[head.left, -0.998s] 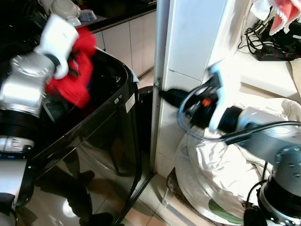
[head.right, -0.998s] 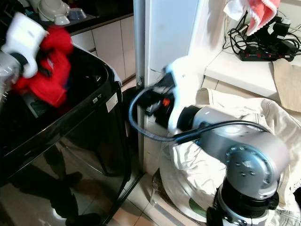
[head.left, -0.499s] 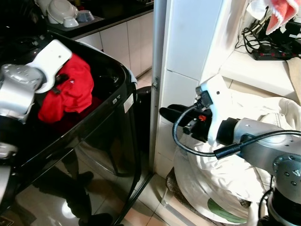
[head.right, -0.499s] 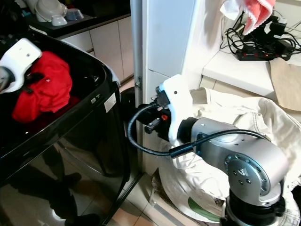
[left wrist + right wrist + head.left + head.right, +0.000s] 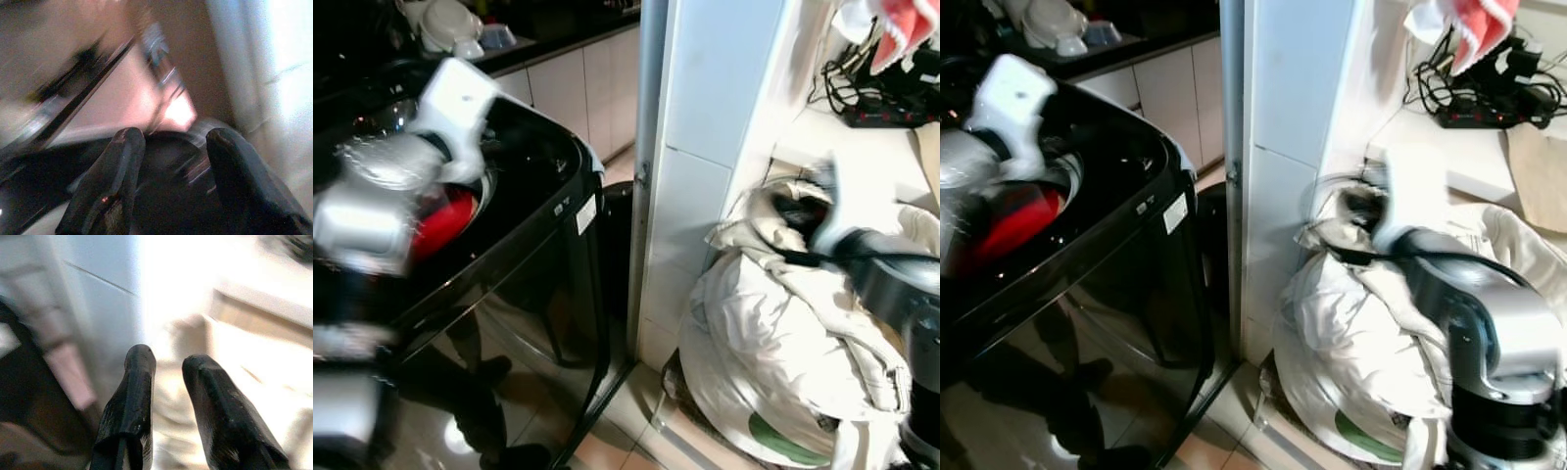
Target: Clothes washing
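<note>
The red garment [image 5: 445, 220] has been released into the washing machine [image 5: 509, 274] by the now-spread, empty left gripper [image 5: 171, 147], while the narrowly parted, empty right gripper [image 5: 168, 367] is swung toward the white laundry pile [image 5: 773, 333].

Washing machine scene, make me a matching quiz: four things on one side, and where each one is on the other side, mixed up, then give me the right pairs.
Things:
1. red garment
2. pile of white laundry
3. power strip
4. bowls

Places:
A. on the dark counter behind the machine
B. inside the black washing machine
C. on the white shelf at upper right
D. on the floor beside the white wall panel

Pairs: 1-B, 2-D, 3-C, 4-A
</note>
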Tool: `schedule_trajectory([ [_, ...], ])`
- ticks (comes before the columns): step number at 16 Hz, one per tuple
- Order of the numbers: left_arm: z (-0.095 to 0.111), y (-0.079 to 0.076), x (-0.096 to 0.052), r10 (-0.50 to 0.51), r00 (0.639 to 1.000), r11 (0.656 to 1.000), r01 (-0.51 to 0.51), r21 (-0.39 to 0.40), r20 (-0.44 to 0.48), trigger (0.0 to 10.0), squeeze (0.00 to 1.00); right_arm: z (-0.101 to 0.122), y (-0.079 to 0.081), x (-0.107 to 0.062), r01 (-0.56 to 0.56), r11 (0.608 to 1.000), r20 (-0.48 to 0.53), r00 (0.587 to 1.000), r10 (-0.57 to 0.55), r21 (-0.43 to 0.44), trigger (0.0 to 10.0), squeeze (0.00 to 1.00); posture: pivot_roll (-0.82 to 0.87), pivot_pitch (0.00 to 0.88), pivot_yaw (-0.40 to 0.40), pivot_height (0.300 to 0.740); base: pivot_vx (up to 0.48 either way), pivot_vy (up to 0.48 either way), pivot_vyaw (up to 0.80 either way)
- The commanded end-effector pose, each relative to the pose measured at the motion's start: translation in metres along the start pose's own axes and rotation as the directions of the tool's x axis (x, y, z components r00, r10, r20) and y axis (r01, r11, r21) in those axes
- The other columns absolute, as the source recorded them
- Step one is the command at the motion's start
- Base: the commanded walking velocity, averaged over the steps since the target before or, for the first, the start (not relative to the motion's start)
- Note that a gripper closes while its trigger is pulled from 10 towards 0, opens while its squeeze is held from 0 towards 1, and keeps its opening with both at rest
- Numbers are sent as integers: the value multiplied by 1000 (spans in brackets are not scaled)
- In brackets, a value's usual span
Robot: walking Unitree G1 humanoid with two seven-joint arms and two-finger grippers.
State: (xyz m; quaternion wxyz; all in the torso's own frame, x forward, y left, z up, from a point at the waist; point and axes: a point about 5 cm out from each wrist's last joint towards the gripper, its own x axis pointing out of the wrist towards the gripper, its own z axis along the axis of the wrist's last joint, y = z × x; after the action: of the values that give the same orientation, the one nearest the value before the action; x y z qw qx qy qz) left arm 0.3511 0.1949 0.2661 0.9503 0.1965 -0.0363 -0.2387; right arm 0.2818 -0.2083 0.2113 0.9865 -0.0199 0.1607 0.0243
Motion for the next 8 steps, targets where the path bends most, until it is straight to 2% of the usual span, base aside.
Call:
schedule_trajectory([
  [1, 11, -22, -4, -157, 979, 986, 163, -38, 133, 10000, 0, -3, -13, -1, 72, 997, -16, 997, -72, -4, 10000, 1000, -102, 0, 19, 740, 0, 0, 0],
  [2, 7, -47, -8, -294, 940, 946, 312, -88, 173, 10000, 0, -9, -20, -2, 111, 994, -48, 993, -112, -17, 10000, 1000, -110, 0, 25, 740, 0, 0, 0],
  [3, 4, -58, -10, -344, 920, 923, 368, -111, 188, 10000, 0, -12, -23, -3, 127, 992, -68, 990, -128, -19, 10000, 1000, -112, 0, 26, 740, 0, 0, 0],
  [4, 2, -84, -15, -448, 867, 865, 482, -140, 218, 10000, 0, -20, -31, -6, 159, 987, -108, 981, -160, -21, 10000, 1000, -118, 0, 29, 740, 0, 0, 0],
  [5, 2, -96, -16, -480, 843, 837, 523, -159, 241, 10000, 0, -23, -35, -7, 173, 985, -119, 978, -174, -18, 10000, 1000, -118, 0, 29, 740, 0, 0, 0],
  [6, 2, -101, -17, -495, 833, 825, 540, -168, 246, 10000, 0, -25, -37, -7, 172, 985, -127, 977, -173, -22, 10000, 1000, -122, 0, 33, 740, 0, 0, 0],
  [8, 0, -123, -23, -587, 772, 748, 633, -200, 245, 10000, 0, -39, -39, -9, 110, 994, -204, 972, -113, -30, 10000, 1000, -124, 0, 33, 740, 0, 0, 0],
])
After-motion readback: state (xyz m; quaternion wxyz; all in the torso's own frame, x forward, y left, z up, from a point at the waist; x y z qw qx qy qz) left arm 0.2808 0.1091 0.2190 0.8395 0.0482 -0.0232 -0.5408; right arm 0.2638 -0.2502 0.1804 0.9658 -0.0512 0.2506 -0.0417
